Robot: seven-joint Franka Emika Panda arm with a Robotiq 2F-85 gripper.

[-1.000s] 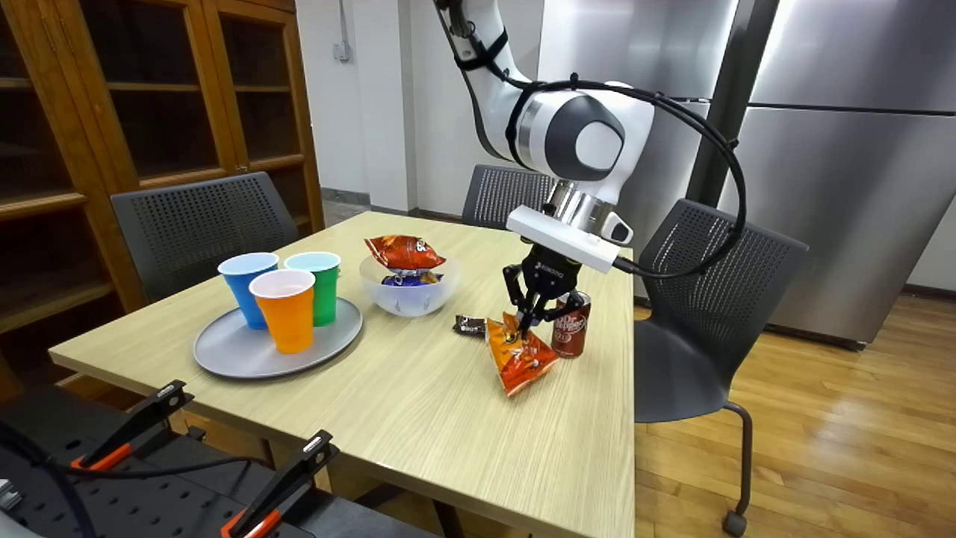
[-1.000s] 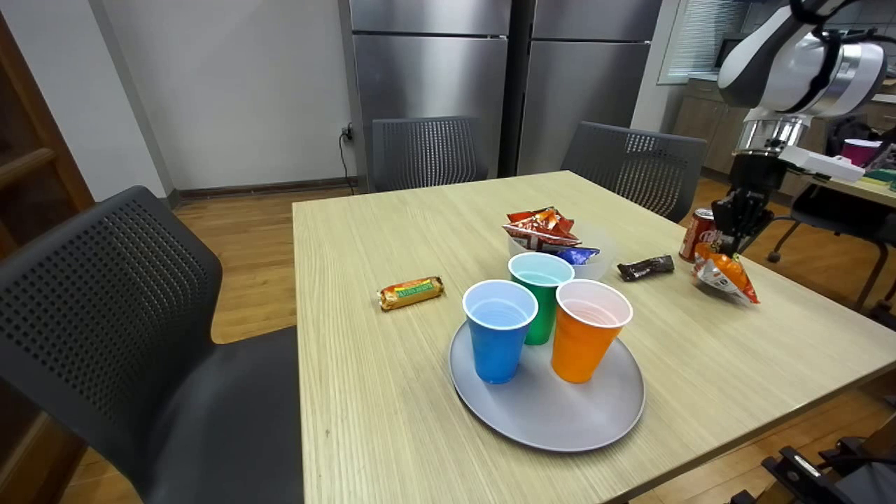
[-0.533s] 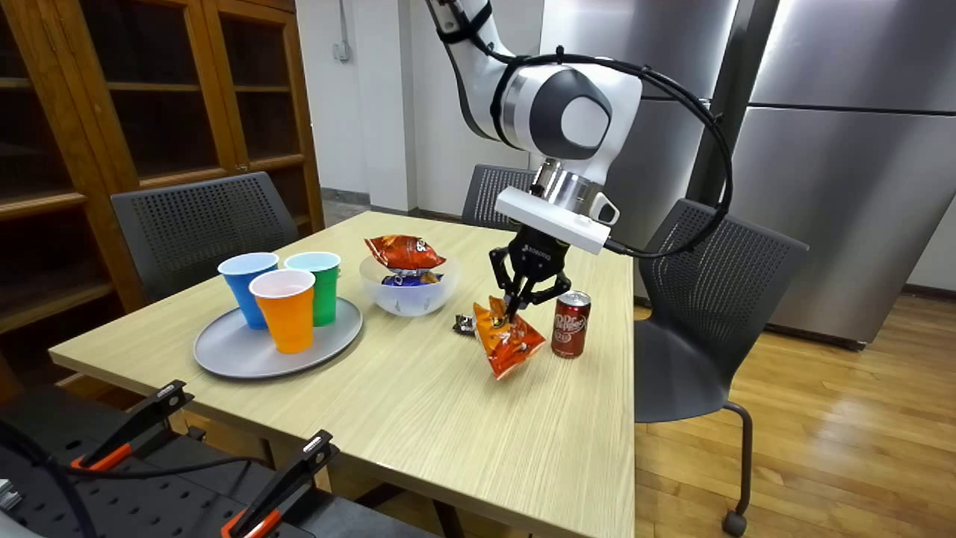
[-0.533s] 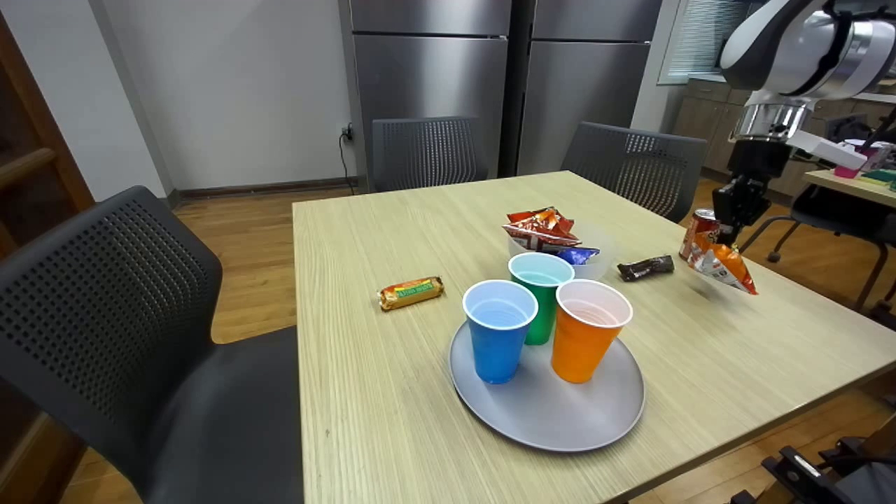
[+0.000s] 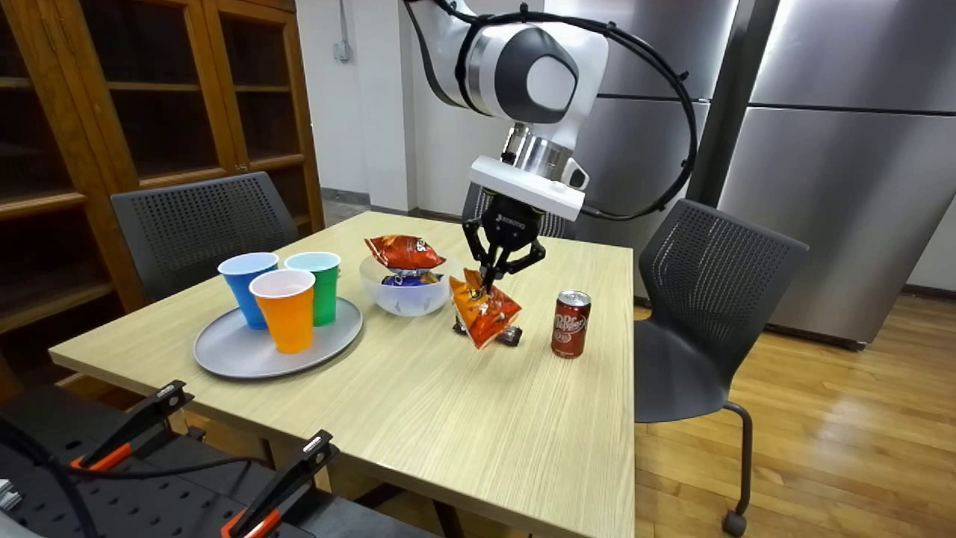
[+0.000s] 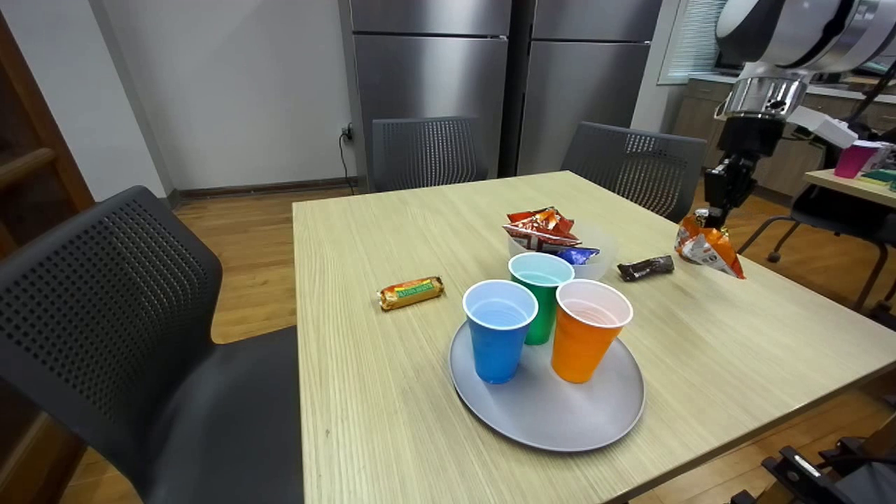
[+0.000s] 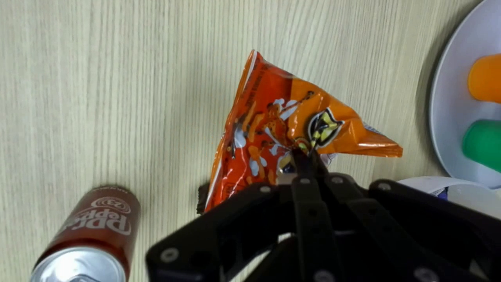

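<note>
1. Between tips of claw point(image 7: 307, 154): orange-red snack bag point(image 7: 270, 117), clamped tight by a pinch of thin film, hence almost no gap at tips.
2. Directly below claw, same bag: tilted, one corner pointing down, prob. b/c pinched off-centre; seemingly clear of table point(image 5: 418, 403).
3. Lower than claw, near bag: dark-wrapped bar point(image 6: 645, 268), flat on table, partly hidden by bag in an exterior view.
4. To one side of claw, near but apart: dark-red Dr Pepper can point(image 5: 571, 329), upright on its base.
5. On opp. side, also near: frosted bowl point(image 5: 407, 302) w/ red packet point(image 5: 407, 252) atop blue packet point(image 6: 577, 255), prob. heaped b/c too small to hold all flat.
6. Farther out on bowl side: gray plate point(image 5: 246, 362) w/ blue cup point(image 6: 498, 350), green cup point(image 6: 540, 325), orange cup point(image 6: 584, 343), all upright, prob. grouped there to stay together.
7. Well apart from claw: gold-wrapped roll point(image 6: 411, 292), alone, lying flat on table.
8. Vs. approx. 1 sec ago: raised, along w/ bag, & shifted away from can, toward bowl; no longer overlapping can in an exterior view, w/ far end of bar newly showing past bag. Same tight grip; no visible change in plate, cups, bowl or roll.
</note>
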